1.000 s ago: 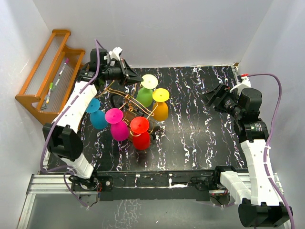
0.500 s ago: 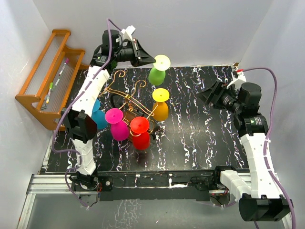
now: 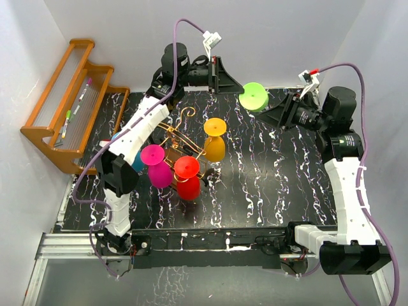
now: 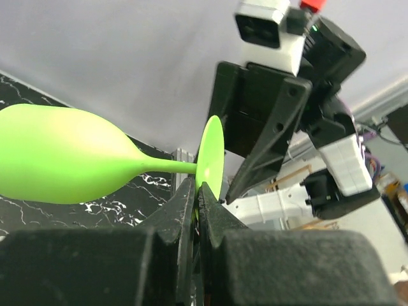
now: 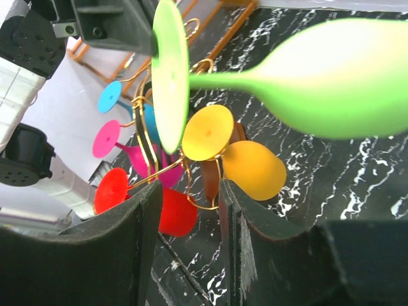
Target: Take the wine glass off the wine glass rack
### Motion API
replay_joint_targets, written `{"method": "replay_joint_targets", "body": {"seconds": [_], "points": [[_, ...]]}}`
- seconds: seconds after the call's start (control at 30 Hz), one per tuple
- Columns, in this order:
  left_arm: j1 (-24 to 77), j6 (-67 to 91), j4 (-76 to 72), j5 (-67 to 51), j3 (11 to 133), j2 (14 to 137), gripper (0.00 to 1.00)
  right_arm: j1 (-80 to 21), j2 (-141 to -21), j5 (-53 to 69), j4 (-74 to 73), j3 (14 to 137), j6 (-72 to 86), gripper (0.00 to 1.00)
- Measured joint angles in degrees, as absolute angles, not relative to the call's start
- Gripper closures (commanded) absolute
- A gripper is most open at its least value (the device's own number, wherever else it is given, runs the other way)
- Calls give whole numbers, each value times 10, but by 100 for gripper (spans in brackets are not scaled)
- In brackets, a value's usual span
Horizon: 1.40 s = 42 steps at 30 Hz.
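Left gripper (image 3: 237, 88) clamps foot of green wine glass (image 3: 254, 97), now clear of rack (image 3: 185, 115) toward 1 o'clock, so removal is essentially done; right gripper (image 3: 264, 116) half-open alongside.

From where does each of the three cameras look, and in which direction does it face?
Top external: fixed above and behind the bases, looking down at the black white-veined table and the curly golden wire rack; the left arm and right arm show.
Left wrist: behind the left gripper, looking along its shut fingers, which pinch the foot of the lime-green wine glass, toward the right arm.
Right wrist: behind the right gripper, looking past its parted fingers at the rack.
Shared: both wrist views show the green glass.
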<state>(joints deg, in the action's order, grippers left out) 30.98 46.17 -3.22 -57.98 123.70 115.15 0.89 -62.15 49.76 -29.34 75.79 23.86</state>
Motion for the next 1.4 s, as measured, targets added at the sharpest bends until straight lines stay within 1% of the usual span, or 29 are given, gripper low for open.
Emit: {"method": "replay_joint_targets", "body": {"seconds": [0.2, 0.37, 0.53, 0.7, 0.9, 1.23, 1.3, 1.37, 1.4], "points": [[331, 402, -31, -594, 1200, 1093, 100, 9, -631, 555, -293, 779, 239, 56], [332, 370, -23, -595, 1177, 1046, 100, 8, -635, 576, -290, 790, 239, 55], [332, 346, -11, -593, 1164, 1023, 100, 2, -634, 595, -286, 794, 240, 53], [333, 334, 3, -589, 1153, 1021, 100, -19, -620, 621, -282, 794, 241, 47], [335, 330, 13, -585, 1143, 1021, 100, -27, -611, 623, -281, 808, 240, 48], [340, 321, 22, -574, 1100, 1004, 100, -55, -661, 586, -316, 848, 214, 49], [340, 319, 27, -571, 1096, 996, 100, -62, -664, 580, -324, 851, 208, 50], [340, 317, 29, -570, 1096, 987, 100, -67, -664, 577, -331, 851, 202, 57], [340, 316, 30, -569, 1096, 983, 100, -70, -664, 577, -331, 851, 199, 63]]}}
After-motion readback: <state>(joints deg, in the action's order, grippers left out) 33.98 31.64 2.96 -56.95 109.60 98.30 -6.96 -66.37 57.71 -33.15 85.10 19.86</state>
